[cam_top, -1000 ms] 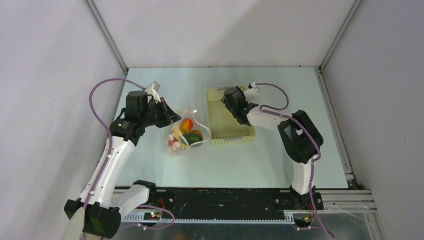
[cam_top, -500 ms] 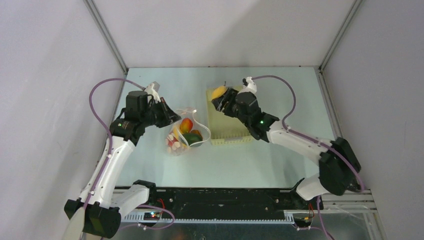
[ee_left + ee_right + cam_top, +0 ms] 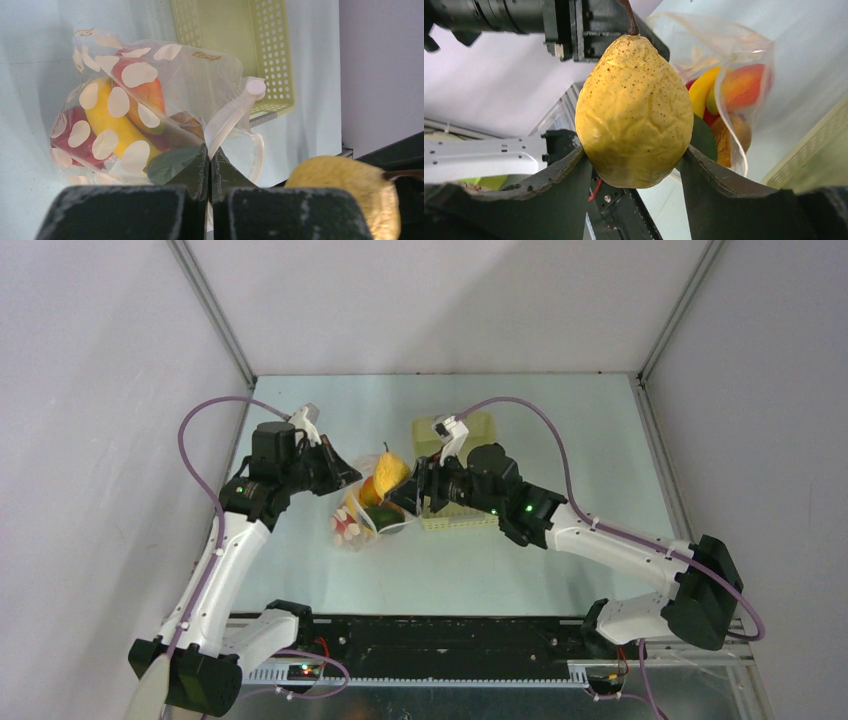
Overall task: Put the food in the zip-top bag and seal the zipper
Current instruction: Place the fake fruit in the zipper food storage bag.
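Observation:
The zip-top bag (image 3: 358, 515) (image 3: 200, 80), clear with white dots, lies between the arms with its mouth held up. My left gripper (image 3: 343, 476) (image 3: 209, 152) is shut on the white zipper (image 3: 232, 112) at the mouth edge. Inside the bag are a yellow banana (image 3: 107, 120), red fruits (image 3: 145, 92) and a dark green piece (image 3: 172, 165). My right gripper (image 3: 405, 490) (image 3: 634, 150) is shut on a yellow pear (image 3: 388, 472) (image 3: 634, 110), stem up, in the air just right of the bag's mouth (image 3: 734, 65).
The pale yellow perforated basket (image 3: 470, 424) (image 3: 235, 40) stands right of the bag, partly under my right arm. White walls with metal corner posts close the table at the back and sides. The black base rail runs along the near edge.
My right arm lifted the pear out of the basket and carried it left to the bag's mouth. The left arm and the bag stayed still.

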You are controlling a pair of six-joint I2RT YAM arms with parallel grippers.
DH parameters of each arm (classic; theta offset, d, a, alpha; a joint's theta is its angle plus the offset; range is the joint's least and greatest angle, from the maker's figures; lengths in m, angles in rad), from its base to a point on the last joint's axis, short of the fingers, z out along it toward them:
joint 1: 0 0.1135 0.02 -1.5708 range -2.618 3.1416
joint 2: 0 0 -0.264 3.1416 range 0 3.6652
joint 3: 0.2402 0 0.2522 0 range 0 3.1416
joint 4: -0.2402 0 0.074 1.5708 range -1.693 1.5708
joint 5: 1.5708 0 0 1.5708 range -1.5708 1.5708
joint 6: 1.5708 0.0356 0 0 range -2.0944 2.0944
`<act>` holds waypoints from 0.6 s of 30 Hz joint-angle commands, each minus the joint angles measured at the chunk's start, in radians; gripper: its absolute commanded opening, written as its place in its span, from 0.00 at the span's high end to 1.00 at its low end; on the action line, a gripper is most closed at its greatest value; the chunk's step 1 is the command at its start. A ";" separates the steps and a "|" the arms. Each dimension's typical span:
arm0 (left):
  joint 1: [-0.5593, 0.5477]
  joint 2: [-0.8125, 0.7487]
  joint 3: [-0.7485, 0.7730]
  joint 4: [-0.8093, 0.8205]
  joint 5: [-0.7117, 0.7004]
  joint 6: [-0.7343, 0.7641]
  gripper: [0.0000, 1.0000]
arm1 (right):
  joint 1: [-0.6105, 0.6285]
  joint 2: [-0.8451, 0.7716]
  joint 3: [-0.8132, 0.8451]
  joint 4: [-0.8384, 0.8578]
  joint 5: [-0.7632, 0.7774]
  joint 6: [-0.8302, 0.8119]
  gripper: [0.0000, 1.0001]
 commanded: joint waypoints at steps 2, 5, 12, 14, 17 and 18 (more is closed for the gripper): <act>0.011 -0.005 0.023 0.013 -0.001 0.014 1.00 | 0.027 0.062 0.053 -0.057 -0.073 -0.075 0.51; 0.011 -0.006 0.023 0.013 0.003 0.014 1.00 | 0.035 0.088 0.082 -0.090 -0.067 -0.078 0.50; 0.011 -0.011 0.023 0.015 0.006 0.016 1.00 | 0.032 0.141 0.116 -0.112 0.008 -0.067 0.47; 0.011 -0.010 0.023 0.015 0.005 0.015 1.00 | 0.028 0.170 0.156 -0.166 0.018 -0.060 0.46; 0.011 -0.007 0.023 0.013 0.007 0.016 1.00 | 0.028 0.211 0.199 -0.213 0.035 -0.053 0.45; 0.010 -0.007 0.023 0.013 0.008 0.016 1.00 | 0.029 0.216 0.204 -0.213 0.045 -0.051 0.44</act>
